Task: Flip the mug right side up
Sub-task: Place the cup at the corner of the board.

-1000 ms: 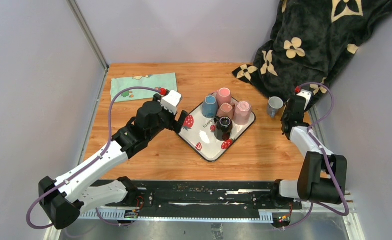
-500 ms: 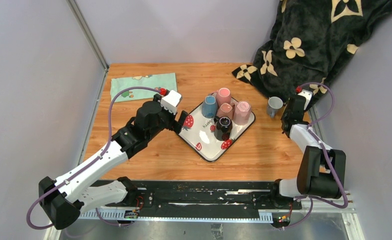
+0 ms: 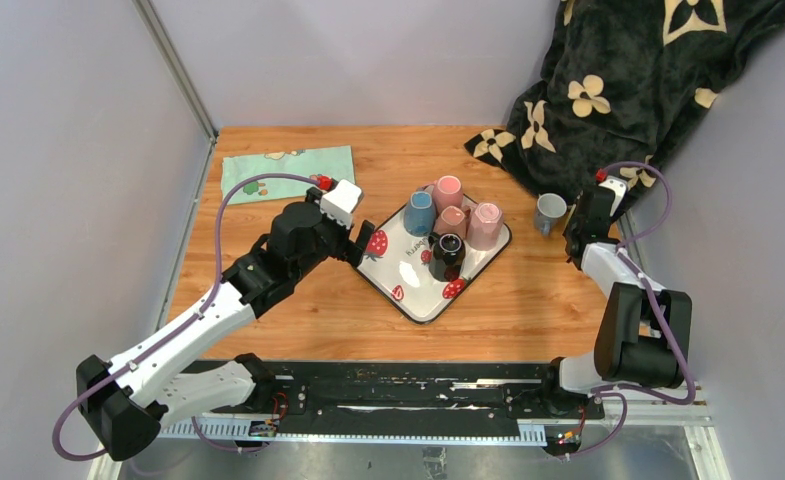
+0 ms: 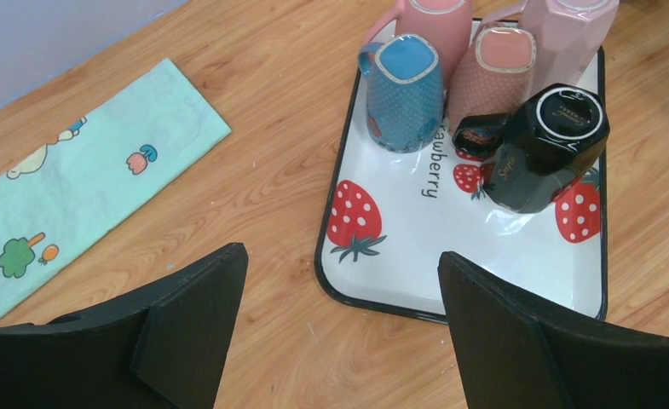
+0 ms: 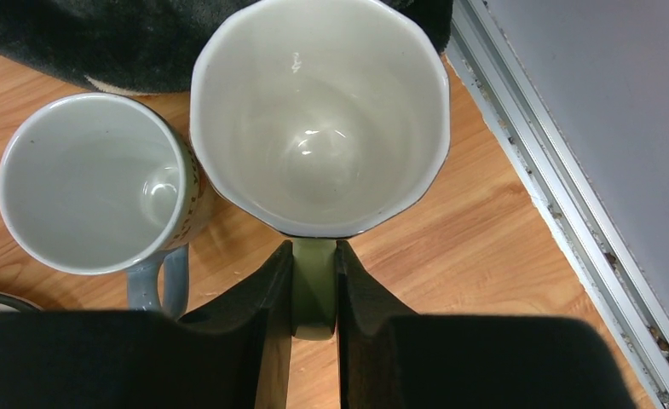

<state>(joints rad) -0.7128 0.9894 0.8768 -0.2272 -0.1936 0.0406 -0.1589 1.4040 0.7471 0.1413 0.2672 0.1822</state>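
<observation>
The mug (image 5: 318, 128) held by my right gripper (image 5: 314, 256) stands mouth up, showing its white inside and angular rim. The jaws are shut on its green handle (image 5: 314, 290). It stands on the wood beside an upright grey-blue mug (image 5: 92, 183). From above, my right gripper (image 3: 580, 230) hides the held mug, just right of the grey-blue mug (image 3: 549, 212). My left gripper (image 4: 341, 256) is open and holds nothing, hovering over the near left corner of the strawberry tray (image 4: 484, 281).
On the tray (image 3: 408, 290) stand a blue mug (image 3: 419, 212) and pink mugs (image 3: 448, 190) bottom up, with a black mug (image 3: 448, 250) also bottom up. A black flowered blanket (image 3: 628, 80) lies at the back right, a green cloth (image 3: 286, 168) at the back left. A metal rail (image 5: 569, 213) runs close to the held mug.
My right gripper has shifted slightly toward the back right while still holding the mug's handle. The left arm has not moved.
</observation>
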